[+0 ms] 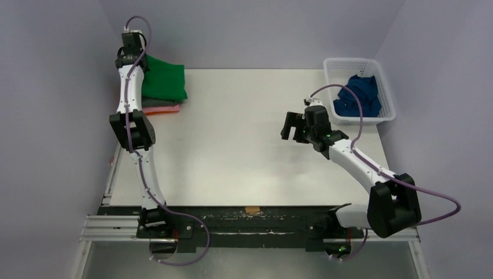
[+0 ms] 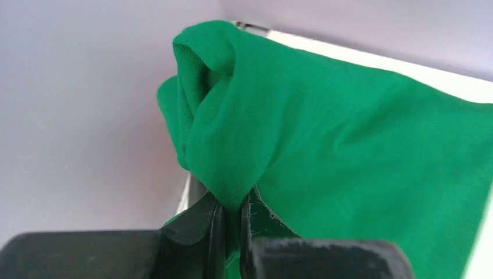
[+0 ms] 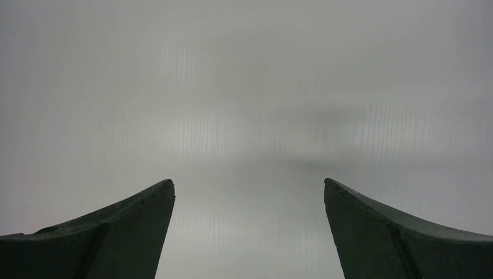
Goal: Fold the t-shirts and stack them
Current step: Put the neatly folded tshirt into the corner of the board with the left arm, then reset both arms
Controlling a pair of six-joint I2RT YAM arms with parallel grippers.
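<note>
Pinching green tee (image 2: 349, 145) (wall (image 2: 75, 116) just beside)

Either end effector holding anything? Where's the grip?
Left end effector pinches a bunched fold of the green t-shirt. Right end effector is open, empty.

Green tee (image 1: 164, 78) folded atop grey tee (image 1: 152, 103), pink tee (image 1: 168, 108), far-left corner; blue tee (image 1: 360, 96) crumpled in basket (image 1: 349, 60)

Left arm (image 1: 127, 93): I note white link shells with black joint housings.
Right arm (image 1: 354, 157): same finish; small green light (image 1: 327, 135) at the wrist.
Cables (image 1: 360, 119): purple, one looped along each arm.
Right gripper (image 3: 249, 181): two dark, matte, tapered fingers.
</note>
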